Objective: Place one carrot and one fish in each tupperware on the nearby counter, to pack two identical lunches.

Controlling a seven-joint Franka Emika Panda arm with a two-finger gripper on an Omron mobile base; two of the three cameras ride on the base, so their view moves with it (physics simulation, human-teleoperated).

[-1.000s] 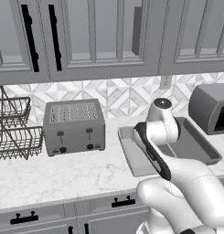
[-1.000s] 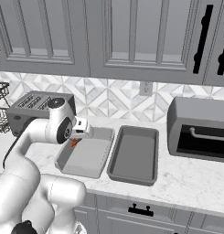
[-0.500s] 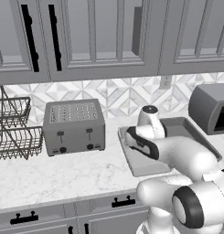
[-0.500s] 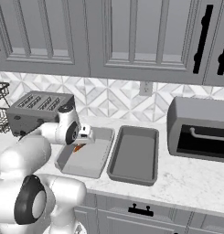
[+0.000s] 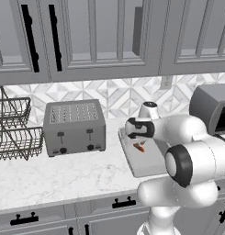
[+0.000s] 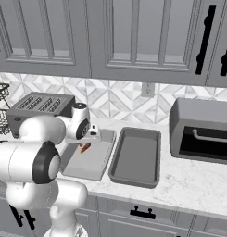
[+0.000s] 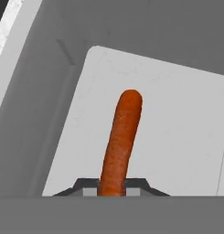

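Note:
An orange carrot (image 7: 121, 141) sticks out from between my fingertips, and my gripper (image 7: 111, 185) is shut on its thick end. The carrot (image 5: 139, 148) hangs just above, or touches, the floor of the left tupperware (image 5: 148, 169), near its back end. From the right base view, my gripper (image 6: 87, 142) points down into that left tupperware (image 6: 89, 172) with the carrot (image 6: 85, 148) under it. The second tupperware (image 6: 135, 159) lies beside it on the right and is bare inside. Both stand on the marble counter (image 6: 193, 185). The fish is out of view.
A grey four-slot toaster (image 5: 75, 126) stands left of the trays, with wire baskets (image 5: 13, 131) further left. A grey toaster oven (image 6: 203, 132) sits right of the second tray. Upper cabinets hang over the counter.
The arm has folded forward and brought the gripper, with the carrot in it, down from above the left tupperware into it.

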